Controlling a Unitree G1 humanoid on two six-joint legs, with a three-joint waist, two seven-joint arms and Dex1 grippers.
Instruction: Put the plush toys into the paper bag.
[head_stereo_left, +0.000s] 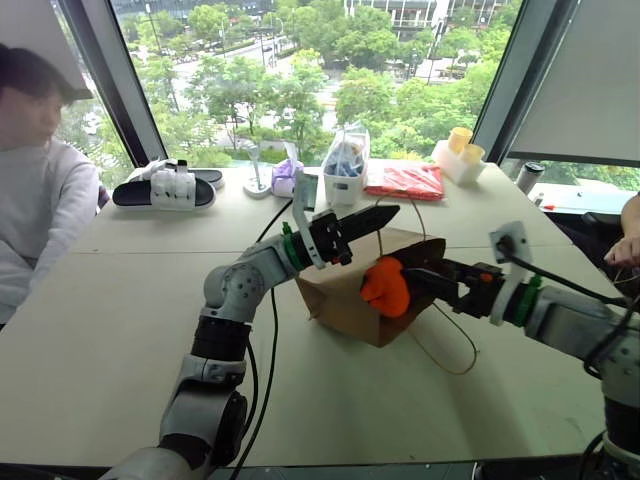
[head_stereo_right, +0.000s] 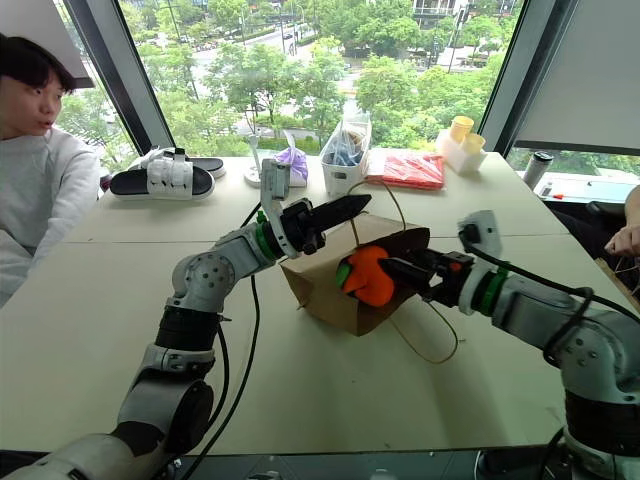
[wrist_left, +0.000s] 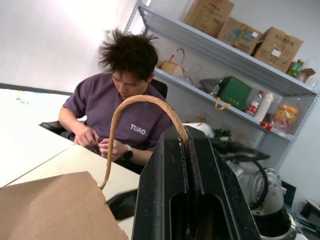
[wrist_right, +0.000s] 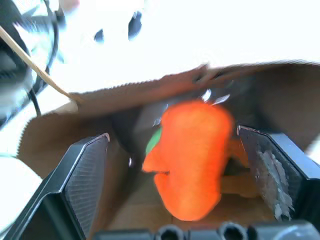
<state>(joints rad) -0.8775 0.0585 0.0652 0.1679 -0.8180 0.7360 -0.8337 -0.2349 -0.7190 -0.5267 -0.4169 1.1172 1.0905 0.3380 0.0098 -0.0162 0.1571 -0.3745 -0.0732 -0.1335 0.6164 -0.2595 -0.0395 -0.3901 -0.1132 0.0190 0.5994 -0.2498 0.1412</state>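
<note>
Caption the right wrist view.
Open right hand frames the orange plush toy at the paper bag's mouth.

Orange plush toy (head_stereo_right: 367, 276) sits in the tilted brown paper bag's (head_stereo_right: 325, 285) mouth.

Bag mouth: paper bag (head_stereo_right: 340, 290) opening at frame centre, plugged by orange toy (head_stereo_right: 368, 276).
Above bag: barred by left gripper (head_stereo_right: 345, 211), clamped on handle (wrist_left: 131, 115).
Lower left: bare table (head_stereo_right: 80, 330), passable.
Far edge: slippers (head_stereo_right: 160, 180), red packet (head_stereo_right: 405, 168).
</note>
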